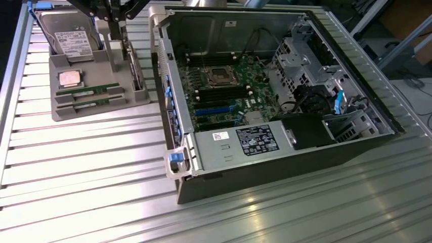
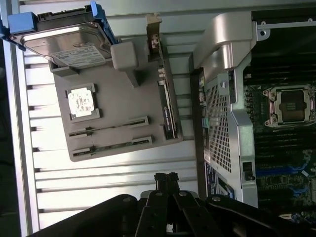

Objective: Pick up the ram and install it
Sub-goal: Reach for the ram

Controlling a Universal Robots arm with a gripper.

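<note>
My gripper (image 2: 167,178) is closed together, empty, hovering near the grey tray (image 1: 98,71); the ram (image 1: 88,91) lies slotted along the tray's edge farthest from the hard drive (image 1: 71,40) — a second stick (image 1: 84,104) alongside.

Looks like an electronics assembly workshop: ribbed aluminium workbench (image 1: 88,167) under an opened black desktop computer case (image 1: 270,174), grey plastic parts tray (image 1: 74,112) just beside that case.
</note>
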